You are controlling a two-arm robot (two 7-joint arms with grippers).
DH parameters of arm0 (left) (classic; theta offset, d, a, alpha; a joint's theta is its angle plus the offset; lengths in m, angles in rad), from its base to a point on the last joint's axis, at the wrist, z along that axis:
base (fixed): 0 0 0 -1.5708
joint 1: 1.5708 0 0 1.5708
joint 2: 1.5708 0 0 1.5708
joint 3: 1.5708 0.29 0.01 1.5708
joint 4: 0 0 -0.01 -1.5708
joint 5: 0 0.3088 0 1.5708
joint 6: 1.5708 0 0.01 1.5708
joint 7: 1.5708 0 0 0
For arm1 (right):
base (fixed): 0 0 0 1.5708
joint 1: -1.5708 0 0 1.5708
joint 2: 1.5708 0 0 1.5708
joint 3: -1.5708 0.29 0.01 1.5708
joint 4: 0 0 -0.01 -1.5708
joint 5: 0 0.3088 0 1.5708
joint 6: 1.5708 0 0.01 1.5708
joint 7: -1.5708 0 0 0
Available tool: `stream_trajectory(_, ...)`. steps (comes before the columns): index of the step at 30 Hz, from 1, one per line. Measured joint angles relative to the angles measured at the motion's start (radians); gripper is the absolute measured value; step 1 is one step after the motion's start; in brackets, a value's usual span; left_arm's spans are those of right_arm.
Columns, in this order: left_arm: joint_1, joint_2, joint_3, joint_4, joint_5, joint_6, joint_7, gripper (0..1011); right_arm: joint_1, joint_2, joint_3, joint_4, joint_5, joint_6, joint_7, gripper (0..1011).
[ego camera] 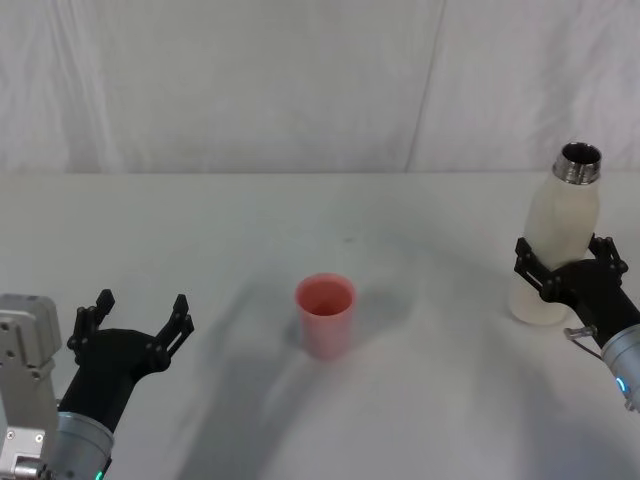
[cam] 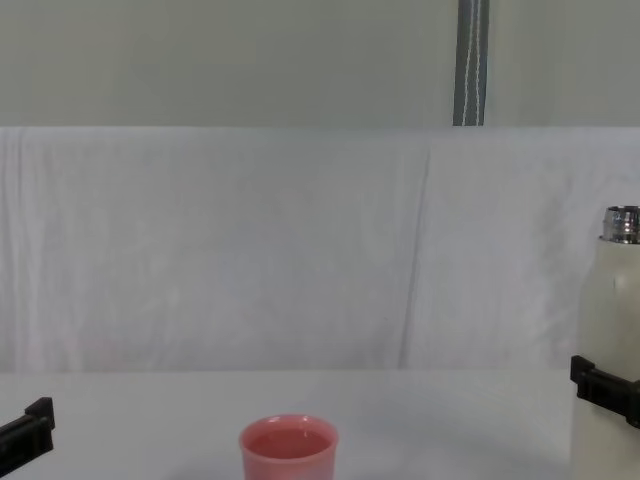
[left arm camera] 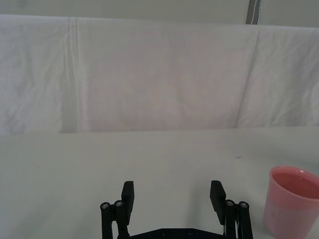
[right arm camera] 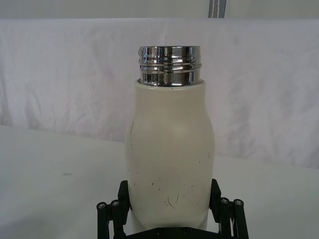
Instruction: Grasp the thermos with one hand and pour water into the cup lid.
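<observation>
The right gripper [ego camera: 570, 266] is clamping the upright thermos [ego camera: 560, 232], well right of the cup lid [ego camera: 325, 314]. The left gripper [ego camera: 135, 322] is idling, fingers spread apart, left of the cup lid.

no readable text, labels or numbers on anything.

Cup lid [ego camera: 325, 314] mid-table [ego camera: 250, 230]; thermos [ego camera: 556, 240] far right
</observation>
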Motion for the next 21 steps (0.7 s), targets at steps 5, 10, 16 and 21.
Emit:
stream_trajectory(5, 0.000, 0.000, 0.000, 0.000, 0.000, 0.000, 0.000, 1001, 0.003, -0.001, -0.002, 0.007, -0.003, -0.005, 0.000, 951)
stream_trajectory(10, 0.000, 0.000, 0.000, 0.000, 0.000, 0.000, 0.000, 1001, 0.004, -0.003, -0.003, 0.011, -0.004, -0.006, -0.001, 951)
stream_trajectory(16, 0.000, 0.000, 0.000, 0.000, 0.000, 0.000, 0.000, 1001, 0.005, -0.005, -0.003, 0.015, -0.004, -0.008, -0.001, 951)
stream_trajectory(21, 0.000, 0.000, 0.000, 0.000, 0.000, 0.000, 0.000, 1001, 0.008, -0.007, -0.003, 0.019, -0.004, -0.010, -0.001, 951)
